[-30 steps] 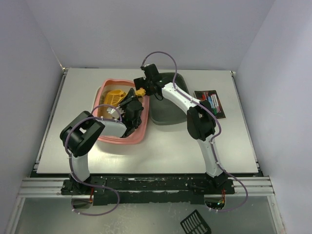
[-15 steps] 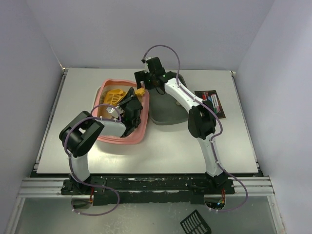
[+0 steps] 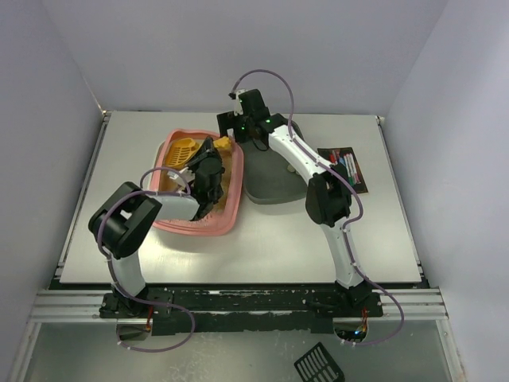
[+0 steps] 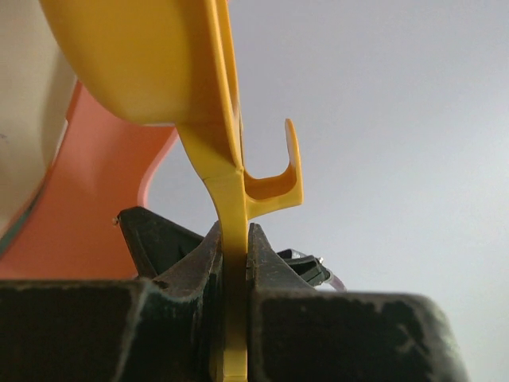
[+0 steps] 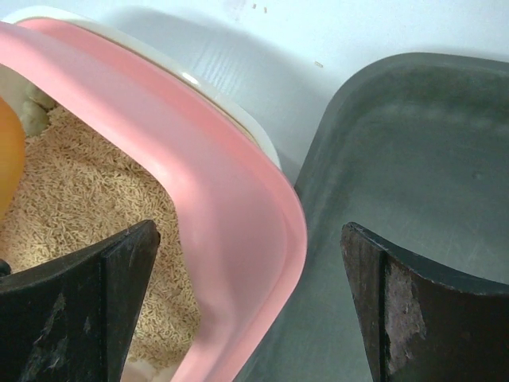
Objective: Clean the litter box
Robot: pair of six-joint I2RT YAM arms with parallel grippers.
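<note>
Logged litter box (image 3: 167,153) left of centre on desk (image 3: 318,239), toward far side. Seen inside: tan litter (image 5: 79,199) in a loose bed, reaching close to the pink wall. Also found inside: yellow scoop (image 3: 181,150), bowl at far left corner, raised above the litter and tilted. Cannot tell from these views whether the bowl carries anything.

Noted grey tray (image 5: 413,183) just right of box, near rims almost touching; a pale clump seen in the visible part. Spotted pack of markers (image 3: 343,169) on a dark card farther right, well apart from both trays.

Recorded left fingers (image 4: 262,259) clamped tight on the flat scoop handle, below its hook, over the middle of the box. Left arm bent sharply, elbow out over desk's left side, forearm crossing the left rim.

Recorded right fingers (image 5: 413,310) spread wide, gripping nothing, hanging above the box's far right corner and adjoining tray edge. Right arm stretched long from base, reaching across the grey tray.
</note>
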